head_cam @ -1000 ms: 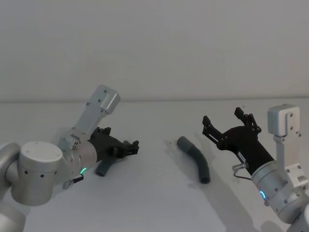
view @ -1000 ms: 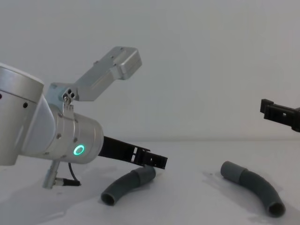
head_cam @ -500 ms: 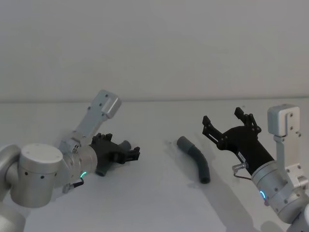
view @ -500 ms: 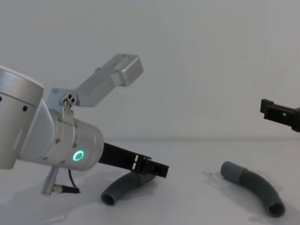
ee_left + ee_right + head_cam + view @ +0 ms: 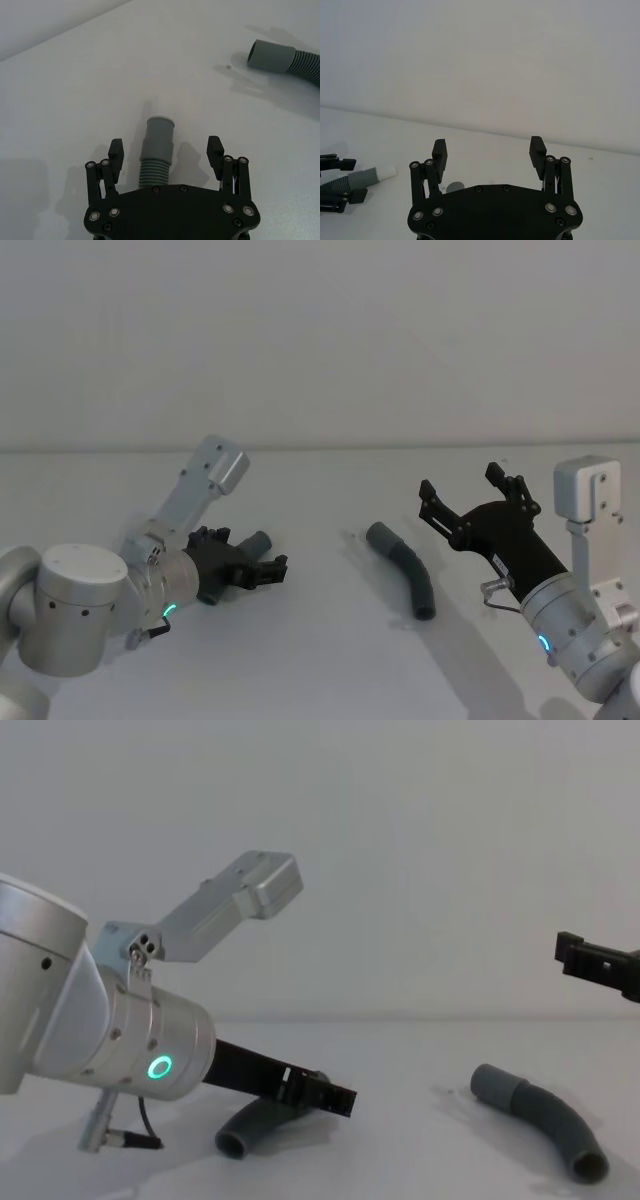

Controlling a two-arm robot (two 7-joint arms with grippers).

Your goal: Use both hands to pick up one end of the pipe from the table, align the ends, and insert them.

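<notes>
Early stage: the left hose [image 5: 155, 170] lies toward 9 o'clock on the counter [image 5: 320, 670] and the right hose [image 5: 405, 575] toward 3 o'clock, well apart. The left claw [image 5: 165, 150] sits low, its fingers apart either side of the cuff [image 5: 161, 125], not clamped. The right claw [image 5: 462, 483] hangs in the air with fingers spread, at 2 o'clock of its hose. Gripping, lifting, aligning and inserting are all left to do. No writing is readable.

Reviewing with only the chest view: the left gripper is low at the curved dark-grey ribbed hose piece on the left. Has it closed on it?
Observer: No. The left wrist view shows the left gripper open, fingers clear either side of the left dark-grey ribbed hose piece.
Operator: And the right gripper?
Observer: Open, in the air right of the other curved grey hose piece on the white table.
Operator: What ends the left piece?
Observer: A plain grey cuff, per the left wrist view.
</notes>
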